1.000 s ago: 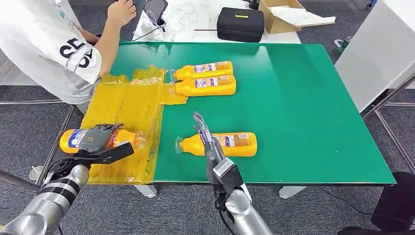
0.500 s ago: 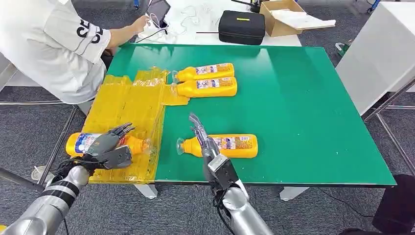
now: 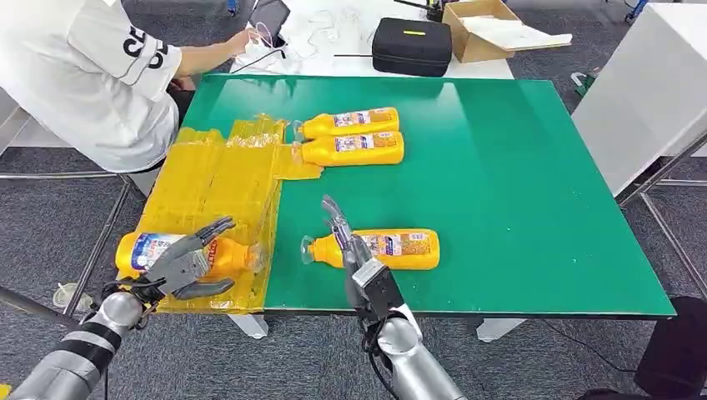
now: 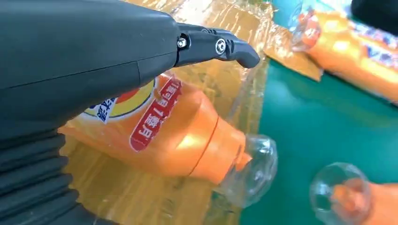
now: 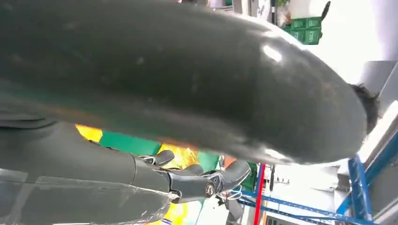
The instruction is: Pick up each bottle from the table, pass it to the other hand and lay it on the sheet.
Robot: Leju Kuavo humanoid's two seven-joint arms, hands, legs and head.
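Head view: left hand [image 3: 185,265] spread loose over the laid bottle [image 3: 158,252], fingers apart, gripping nothing. Bottle on its side on the yellow sheet [image 3: 213,179], long axis across the table, clear cap toward the green table [image 3: 517,183], close to the sheet's near edge. Left wrist view: bottle under the palm, cap [image 4: 248,171] pointing at the next bottle's cap.

Right hand [image 3: 343,236] edge-on, fingers straight and held apart, empty, high above the neck of the near bottle [image 3: 375,247]. That one lying across too, cap toward the sheet, its body away to the right of the hand. Right hand clearly the nearer one for it.

Two far bottles [image 3: 350,136] side by side, touching the sheet's far corner. Plenty of bare green on the right; a person's sleeve [image 3: 92,67] near the far left corner.
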